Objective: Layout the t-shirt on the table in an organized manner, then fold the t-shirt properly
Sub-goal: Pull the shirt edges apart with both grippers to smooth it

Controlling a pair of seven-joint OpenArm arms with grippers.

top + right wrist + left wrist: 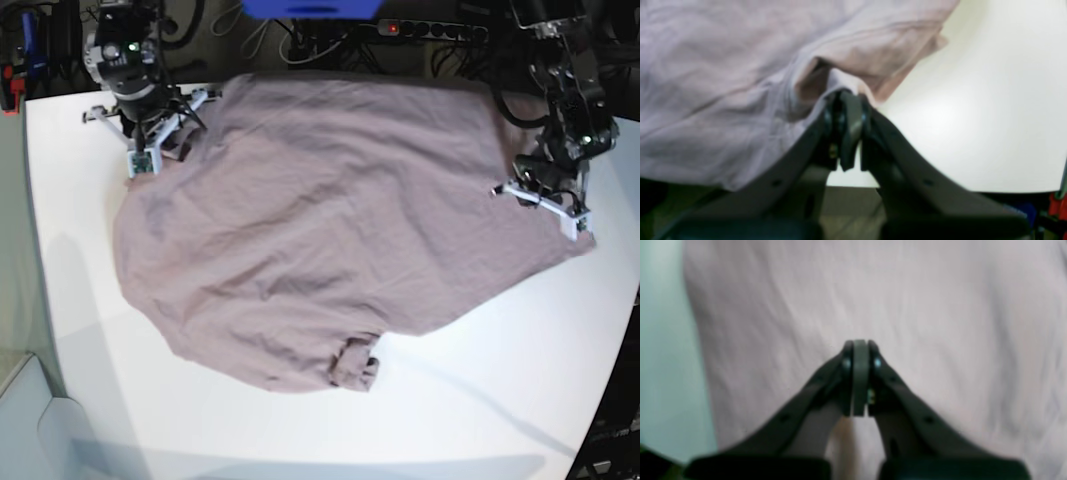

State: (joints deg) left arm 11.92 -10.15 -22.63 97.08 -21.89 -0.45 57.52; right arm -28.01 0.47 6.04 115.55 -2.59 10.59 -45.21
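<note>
Spreading across most of the white table (480, 400), the mauve-pink t-shirt (320, 230) lies opened out but uneven, its cloth creased in shallow diagonal wrinkles. One sleeve sits curled at the near edge of the garment, its cuff folded over on itself. The far hem runs close along the table's back edge, beyond which a tangle of cables and a power strip (430, 30) can be seen.

Left gripper (859, 346): jaws pressed together, pads flush against each other with no gap visible. It stands over the shirt fabric, which fills nearly the whole wrist view; whether any cloth is caught between the pads cannot be told. In the base view this arm is at the shirt's right-hand edge, near a corner of the fabric.

Right gripper (848, 96): jaws drawn together at the edge of the shirt, with a raised fold of the pink cloth bunched directly at the tips. The fabric appears pinched between them. Bare table surface lies just beside this grip. In the base view this arm is at the far left corner of the garment.
</note>
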